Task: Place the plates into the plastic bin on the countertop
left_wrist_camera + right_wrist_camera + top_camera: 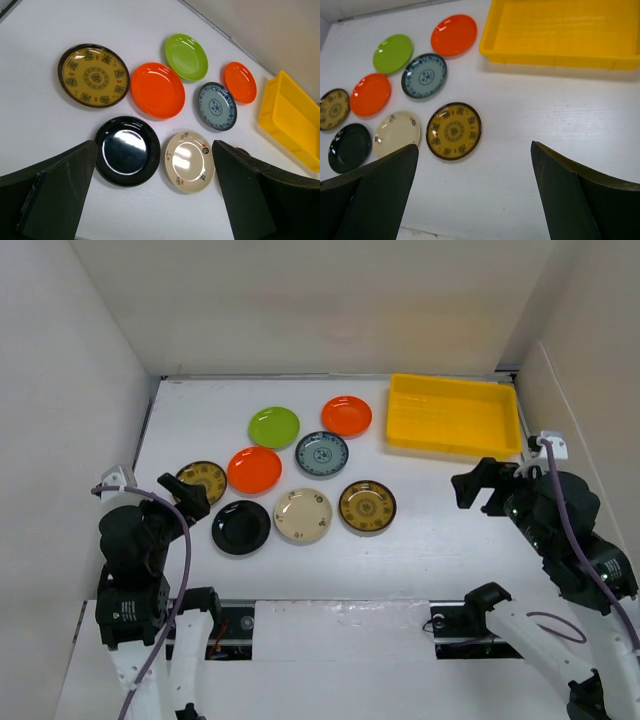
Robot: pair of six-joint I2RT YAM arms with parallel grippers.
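All the plates lie flat on the white countertop (430, 540): lime green (273, 427), two orange (346, 416) (254, 470), blue-patterned (322, 454), black (241, 527), cream (303, 515), and two brown-and-gold (201, 481) (367, 507). The yellow plastic bin (453, 416) stands at the back right with nothing in it. My left gripper (185, 495) is open and empty, raised near the left brown-and-gold plate; its wrist view shows the black plate (127, 150) and the cream plate (190, 161) below. My right gripper (485, 485) is open and empty, in front of the bin (560, 32).
White walls close in the countertop on the left, back and right. The right wall stands close behind the right arm. The bin sits against the back right corner.
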